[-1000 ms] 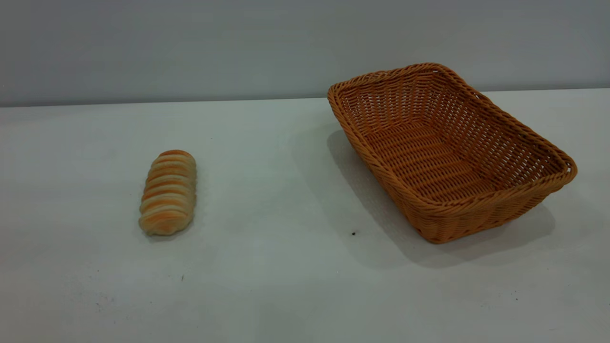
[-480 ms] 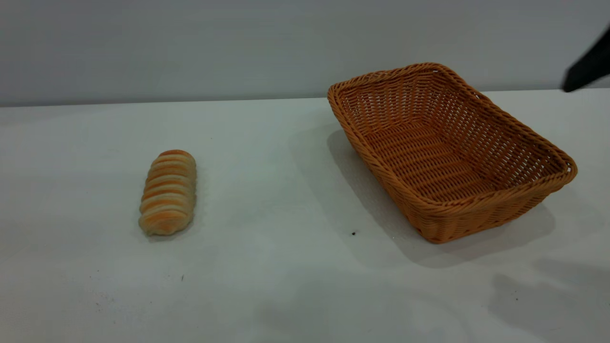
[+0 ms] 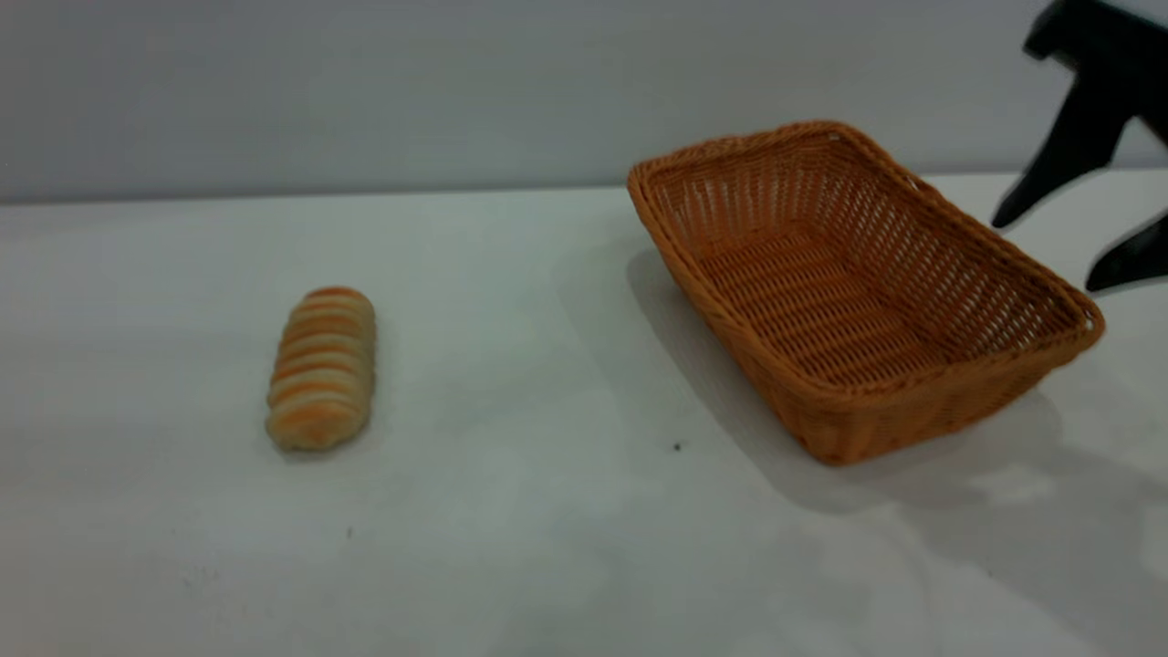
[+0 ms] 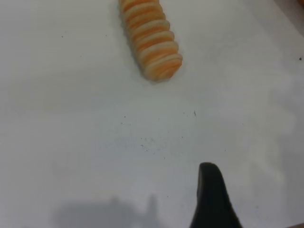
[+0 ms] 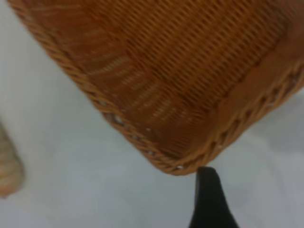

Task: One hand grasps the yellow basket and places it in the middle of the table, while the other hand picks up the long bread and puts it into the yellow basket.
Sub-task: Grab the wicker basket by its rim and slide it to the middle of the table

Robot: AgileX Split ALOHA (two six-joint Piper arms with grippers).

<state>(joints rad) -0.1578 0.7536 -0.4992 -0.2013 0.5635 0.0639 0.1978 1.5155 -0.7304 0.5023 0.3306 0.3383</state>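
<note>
Yellow basket (image 3: pixel 858 292) is sitting right of frame, looking light and stiff; I'm bringing my right gripper (image 3: pixel 1063 246), fingers spread wide, toward its braided rim. Long bread (image 3: pixel 321 368) is lying left, looking soft.

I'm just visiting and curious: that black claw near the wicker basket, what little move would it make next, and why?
Probably the right gripper should ease down toward the near corner of the yellow basket to straddle its rim. Its fingers are spread and hang above and beside the basket, touching nothing. The basket sits empty toward the table's right side, and the long bread lies apart on the left.
</note>
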